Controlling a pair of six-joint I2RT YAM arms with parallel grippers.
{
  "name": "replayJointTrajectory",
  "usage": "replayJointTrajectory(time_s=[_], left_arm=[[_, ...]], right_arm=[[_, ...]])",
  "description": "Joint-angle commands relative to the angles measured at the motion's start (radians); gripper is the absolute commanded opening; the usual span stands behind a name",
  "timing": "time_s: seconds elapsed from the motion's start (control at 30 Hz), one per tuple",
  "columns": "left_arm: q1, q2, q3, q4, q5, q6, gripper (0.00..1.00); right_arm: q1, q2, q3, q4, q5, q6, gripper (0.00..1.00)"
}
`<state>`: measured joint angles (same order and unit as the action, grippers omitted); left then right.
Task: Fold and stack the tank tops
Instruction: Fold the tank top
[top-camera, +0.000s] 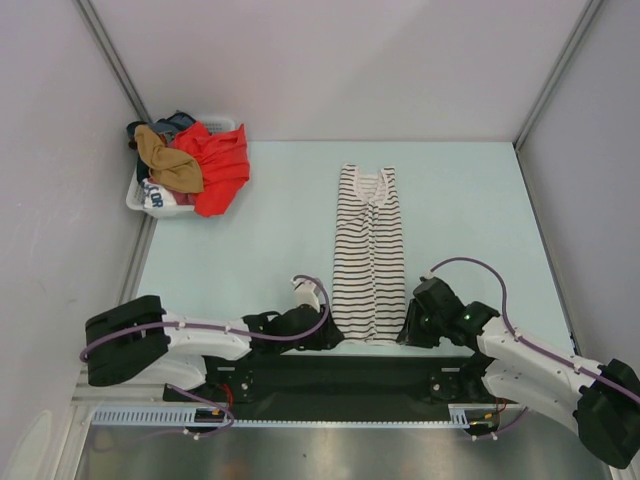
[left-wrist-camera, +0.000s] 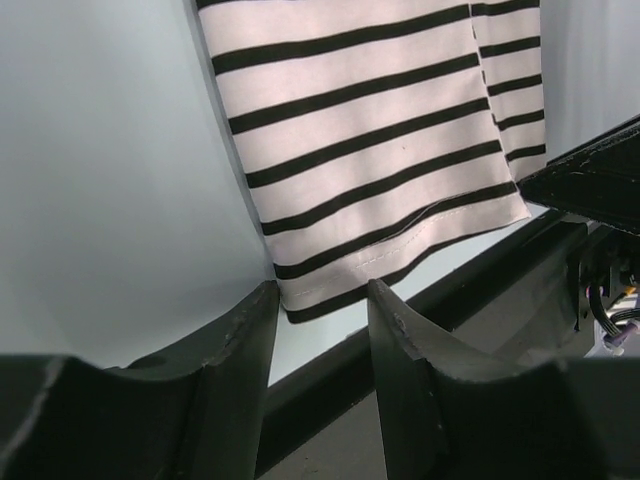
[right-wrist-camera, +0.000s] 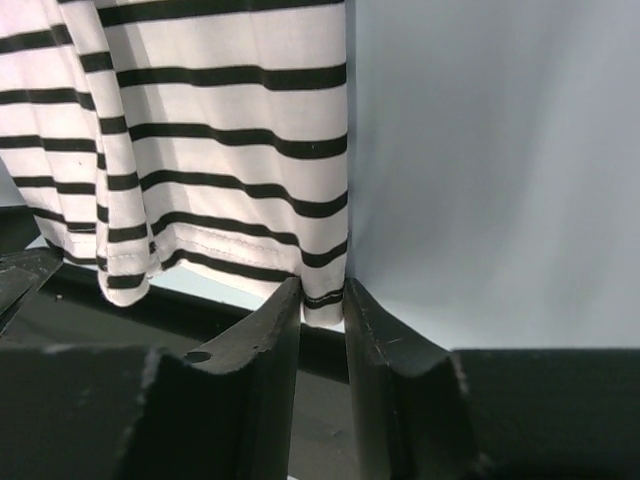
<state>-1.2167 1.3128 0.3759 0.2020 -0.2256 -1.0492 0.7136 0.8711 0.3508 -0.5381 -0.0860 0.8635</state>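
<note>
Hem corners of the striped tank top meet both arms equally: left gripper spread, near-left corner at its gap; right gripper narrowed around the near-right corner, a slit showing. The top's long axis runs near to far. Far left, the tan tank top lies in the laundry basket, beside lettering like "LOP".

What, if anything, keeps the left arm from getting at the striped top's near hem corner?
Likely nothing, so yes: the left pincer is open, and the hem corner of the striped tank top lies right at its fingertips with nothing between them.
</note>
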Motion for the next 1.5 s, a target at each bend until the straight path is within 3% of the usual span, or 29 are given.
replayJointTrajectory(time_s=[0.0,0.03,0.1,0.13,0.17,0.33,0.5,0.9,1.27,1.47], left_arm=[[-0.018,0.058,-0.014,-0.119,0.015,-0.009,0.47],[-0.017,0.063,-0.009,-0.121,0.014,-0.008,0.45],[-0.018,0.066,0.0,-0.128,0.011,0.0,0.28],[-0.018,0.06,0.003,-0.154,0.005,0.0,0.17],[-0.018,0.037,0.003,-0.17,-0.015,0.0,0.0],[-0.018,-0.087,0.015,-0.295,-0.072,0.011,0.0],[-0.011,-0.107,0.104,-0.378,-0.103,0.051,0.0],[0.14,-0.08,0.265,-0.384,-0.029,0.201,0.0],[0.288,0.083,0.529,-0.428,-0.035,0.353,0.0],[0.379,0.224,0.699,-0.457,-0.04,0.425,0.0]], right_arm=[[0.007,-0.001,0.028,-0.063,0.02,-0.012,0.29],[0.007,0.0,0.03,-0.063,0.02,-0.015,0.27],[0.009,0.0,0.042,-0.072,0.014,-0.018,0.18],[0.01,-0.003,0.046,-0.086,0.012,-0.018,0.13],[0.012,-0.012,0.053,-0.097,0.023,-0.021,0.0],[0.012,-0.058,0.117,-0.14,0.045,-0.034,0.0],[0.012,-0.011,0.18,-0.123,0.028,-0.058,0.0],[-0.005,0.141,0.344,-0.06,0.066,-0.136,0.0],[-0.235,0.325,0.519,-0.007,0.028,-0.279,0.0],[-0.338,0.52,0.657,0.018,0.022,-0.345,0.01]])
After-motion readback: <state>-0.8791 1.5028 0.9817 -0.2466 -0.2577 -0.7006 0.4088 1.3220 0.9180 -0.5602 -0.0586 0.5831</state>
